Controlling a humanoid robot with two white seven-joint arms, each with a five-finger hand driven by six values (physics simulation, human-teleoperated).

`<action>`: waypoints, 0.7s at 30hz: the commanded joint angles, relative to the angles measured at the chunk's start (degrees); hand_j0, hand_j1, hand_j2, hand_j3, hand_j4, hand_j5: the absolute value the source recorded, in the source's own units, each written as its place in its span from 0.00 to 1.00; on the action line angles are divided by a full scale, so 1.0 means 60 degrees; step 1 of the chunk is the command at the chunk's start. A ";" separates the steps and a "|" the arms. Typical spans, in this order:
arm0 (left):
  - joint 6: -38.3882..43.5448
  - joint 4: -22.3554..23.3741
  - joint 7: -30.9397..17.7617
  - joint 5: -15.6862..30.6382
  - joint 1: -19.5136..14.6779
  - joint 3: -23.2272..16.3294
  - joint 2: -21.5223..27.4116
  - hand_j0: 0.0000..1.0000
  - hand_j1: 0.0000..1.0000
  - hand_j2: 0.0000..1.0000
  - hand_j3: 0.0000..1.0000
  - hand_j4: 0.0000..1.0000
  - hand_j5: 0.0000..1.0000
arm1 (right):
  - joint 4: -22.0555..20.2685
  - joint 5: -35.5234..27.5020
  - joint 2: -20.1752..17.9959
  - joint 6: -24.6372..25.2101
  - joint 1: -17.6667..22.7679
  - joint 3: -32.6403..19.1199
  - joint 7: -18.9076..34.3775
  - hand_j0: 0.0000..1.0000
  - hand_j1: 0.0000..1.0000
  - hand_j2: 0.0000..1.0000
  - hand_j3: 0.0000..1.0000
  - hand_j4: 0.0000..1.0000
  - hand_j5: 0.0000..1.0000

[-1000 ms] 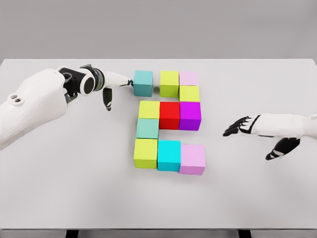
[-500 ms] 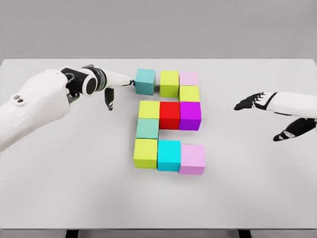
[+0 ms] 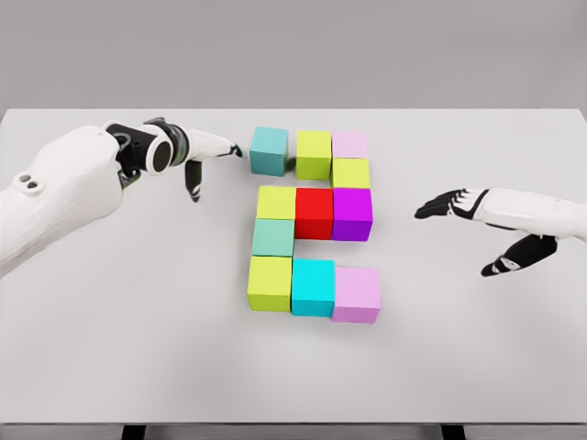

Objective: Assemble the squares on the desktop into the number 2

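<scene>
Coloured cubes on the white table [image 3: 110,330] form a 2-like figure. The top row holds a teal cube [image 3: 268,151], a lime cube [image 3: 314,154] and a pale pink cube [image 3: 349,144], with another lime cube [image 3: 351,172] below the pink one. The middle row is lime [image 3: 275,203], red [image 3: 314,213] and purple [image 3: 352,214]. A mint cube [image 3: 273,237] links down to lime [image 3: 269,282], cyan [image 3: 313,287] and pink [image 3: 357,294]. My left hand [image 3: 215,151] points its fingers at the teal cube from the left, a small gap apart, holding nothing. My right hand [image 3: 459,215] hovers open right of the purple cube.
Bare table surface lies all around the figure. The table's front edge [image 3: 293,423] runs along the bottom of the view and a grey wall stands behind.
The teal cube has slid right, closer to the lime cube; my left hand has since drawn back off it. The right hand swung up and right, then came back down and left.
</scene>
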 commanded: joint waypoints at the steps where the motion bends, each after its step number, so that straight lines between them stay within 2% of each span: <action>1: -0.0028 0.0240 0.0002 -0.0077 0.0000 0.0028 -0.0044 1.00 1.00 1.00 1.00 1.00 1.00 | 0.0223 -0.0057 0.0060 0.0018 0.0000 -0.0036 -0.0004 1.00 1.00 1.00 1.00 1.00 1.00; 4: -0.0057 0.0255 0.0002 -0.0107 0.0000 0.0028 -0.0059 1.00 1.00 1.00 1.00 1.00 1.00 | 0.0707 0.0411 0.0646 0.0018 0.0015 -0.0196 -0.0004 1.00 1.00 1.00 1.00 1.00 1.00; 9: -0.0101 0.0651 0.0002 -0.0355 -0.0058 0.0072 -0.0337 1.00 1.00 1.00 1.00 1.00 1.00 | 0.0663 0.0426 0.0647 0.0018 0.0044 -0.0241 -0.0004 1.00 1.00 1.00 1.00 1.00 1.00; 21: -0.0233 0.0665 0.0002 -0.0414 -0.0146 0.0101 -0.0600 1.00 1.00 1.00 1.00 1.00 1.00 | 0.0678 0.0426 0.0588 0.0018 0.0117 -0.0285 -0.0004 1.00 1.00 1.00 1.00 1.00 1.00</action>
